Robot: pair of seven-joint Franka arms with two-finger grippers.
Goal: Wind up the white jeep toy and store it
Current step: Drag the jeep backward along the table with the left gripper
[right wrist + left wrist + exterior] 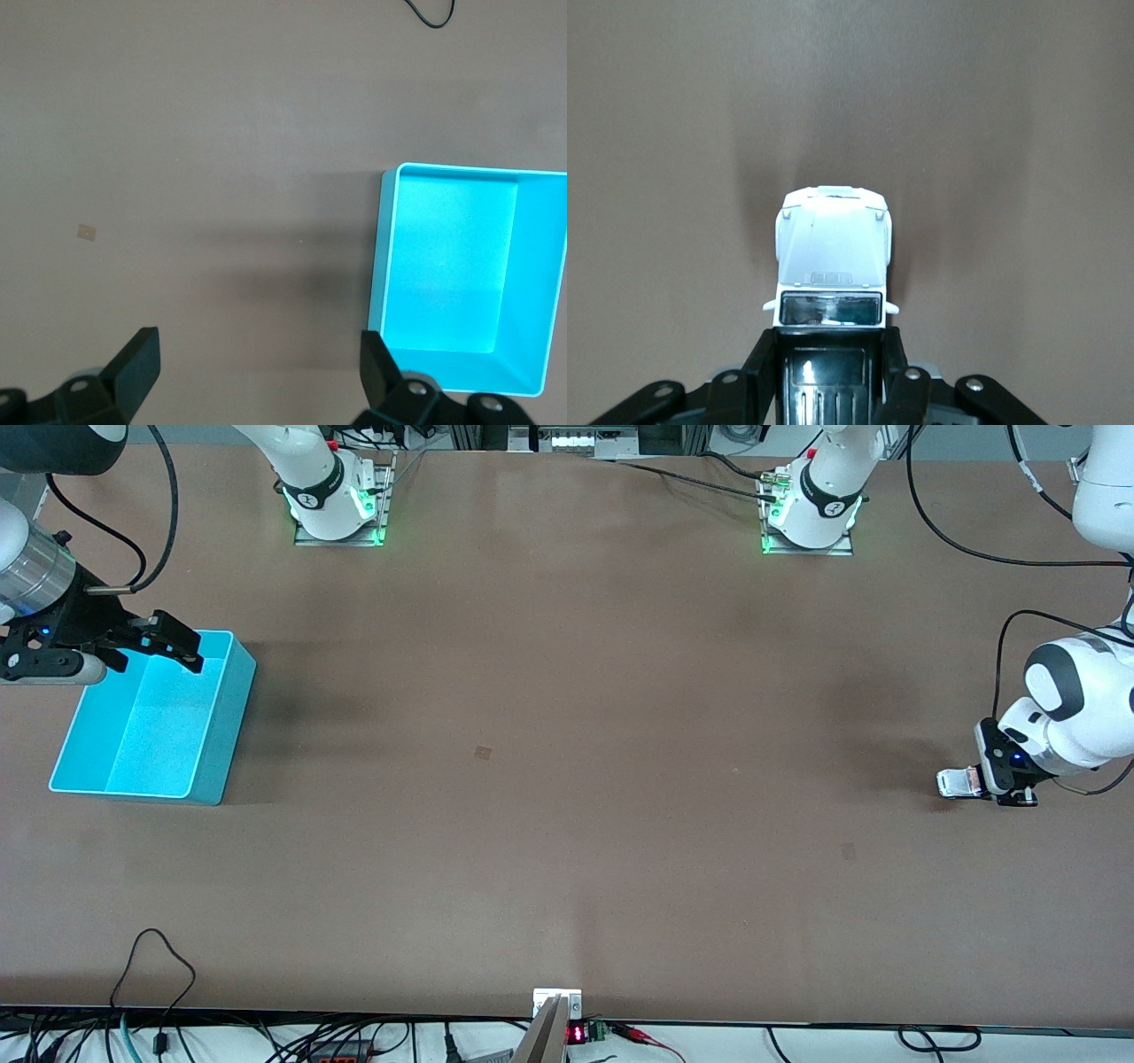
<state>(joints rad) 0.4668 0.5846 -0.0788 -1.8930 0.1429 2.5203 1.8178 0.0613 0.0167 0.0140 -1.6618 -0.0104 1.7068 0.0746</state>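
Observation:
The white jeep toy (pixel 955 782) is low at the table near the left arm's end, and my left gripper (pixel 982 781) is shut on its rear. In the left wrist view the black fingers (pixel 757 372) clamp both sides of the toy's black roof. The white hood (pixel 831 252) points away from my left gripper (pixel 828 367). I cannot tell whether the wheels touch the table. My right gripper (pixel 168 645) hangs open and empty over the rim of the turquoise bin (pixel 142 735). In the right wrist view its fingers (pixel 137 363) stand wide apart around my right gripper's gap (pixel 259 363).
The turquoise bin (pixel 452 266) has nothing in it and stands at the right arm's end of the table. A small tan patch (pixel 483 753) marks the brown tabletop near its middle. Loose cables (pixel 159 957) lie along the table edge nearest the front camera.

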